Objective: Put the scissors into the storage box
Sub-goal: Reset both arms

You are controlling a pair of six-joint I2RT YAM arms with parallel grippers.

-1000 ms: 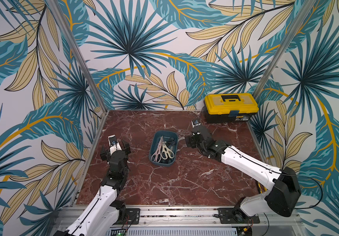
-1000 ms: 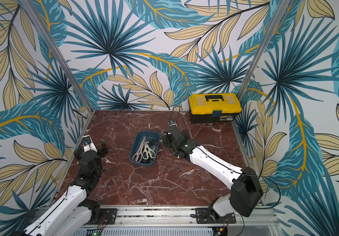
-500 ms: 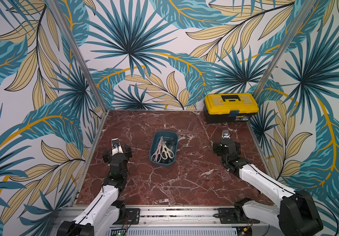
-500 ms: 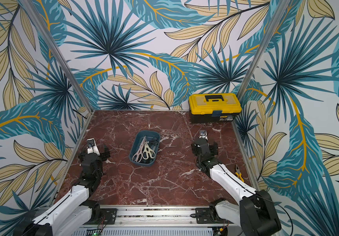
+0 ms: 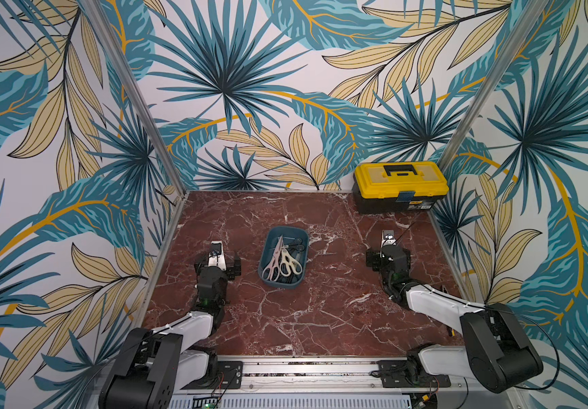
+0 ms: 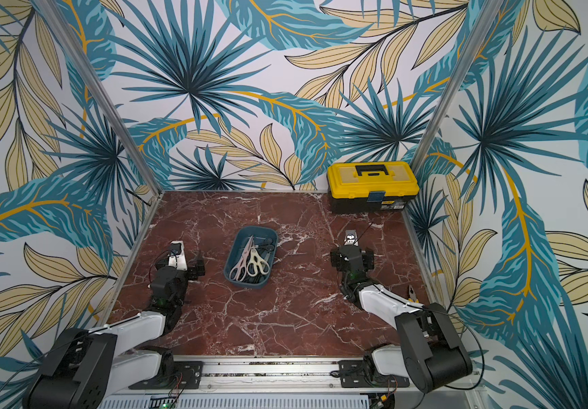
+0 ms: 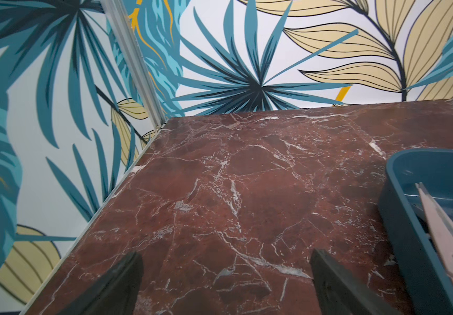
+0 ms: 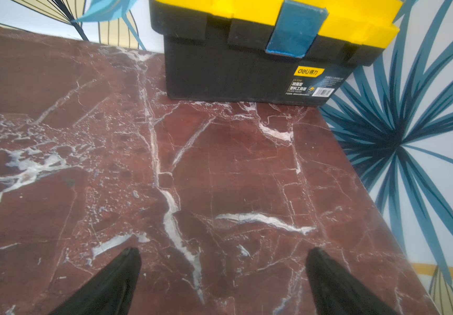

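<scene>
Your small dark teal plastic storage box [image 5: 265, 249] sits in the middle of the red-brown marble table [image 5: 320, 318], and you can see it in both top views. The scissors [image 5: 285, 258] you can find are all lying inside it. On top is a pink-handled pair [image 5: 273, 263]. Just beside it on the right is a cream-white pair [image 5: 290, 263]. Their handles point to the near side and their blades to the far side. A black-handled pair [image 5: 297, 243] lies by the far right corner of the box. More dark ones lie under the pile, but you cannot count them. Your left gripper [image 7: 225, 252] hangs over the table just left of the box, not touching it. Its jaws are wide apart with nothing between them. In the left wrist view you see one wall of the box and a pink blade beside the gripper. Your right gripper [image 8: 223, 249] is well to the right of the box, and its jaws are wide apart too, with only bare table between them. It faces the big black toolbox with the yellow lid [image 8: 247, 68], which stands shut in the far right corner. A small yellow-handled tool [image 6: 412, 296] peeks out by the right edge, partly hidden behind your right arm.
</scene>
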